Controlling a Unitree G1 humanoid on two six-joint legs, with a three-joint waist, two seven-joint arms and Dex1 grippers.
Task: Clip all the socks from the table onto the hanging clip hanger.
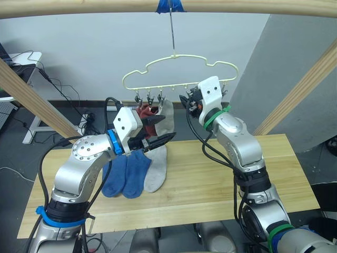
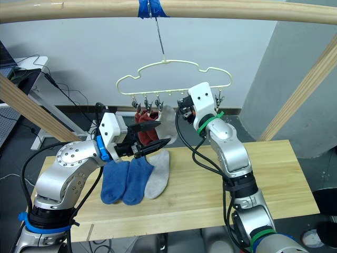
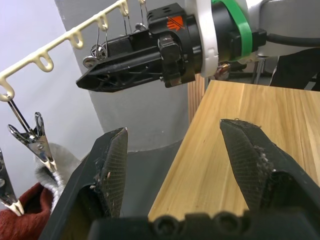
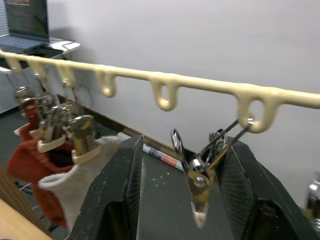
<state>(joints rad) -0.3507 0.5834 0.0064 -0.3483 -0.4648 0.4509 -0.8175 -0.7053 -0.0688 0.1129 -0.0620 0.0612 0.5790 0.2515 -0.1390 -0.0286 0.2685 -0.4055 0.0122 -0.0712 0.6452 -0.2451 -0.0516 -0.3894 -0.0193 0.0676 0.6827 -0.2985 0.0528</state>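
So the left hand (image 1: 160,129) is open and empty, hovering right above three soft knit socks (image 1: 135,173) (two blue, one grey) lying lengthwise across the pale wood surface (image 1: 221,179). Right hand (image 4: 182,195), open too, straddles a silver clip (image 4: 196,177) on the yellow-green wire hanger (image 1: 179,68).

light: even, soft indoor | shadows: faint | glare: none | blur: right wrist view slightly soft

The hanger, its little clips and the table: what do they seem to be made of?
The hanger looks like thin wire with a smooth, pale yellow coating, probably plastic. The clips are shiny, silvery metal, some with cream tips. The table seems light wood: grain lines and plank seams show, with a matte finish.
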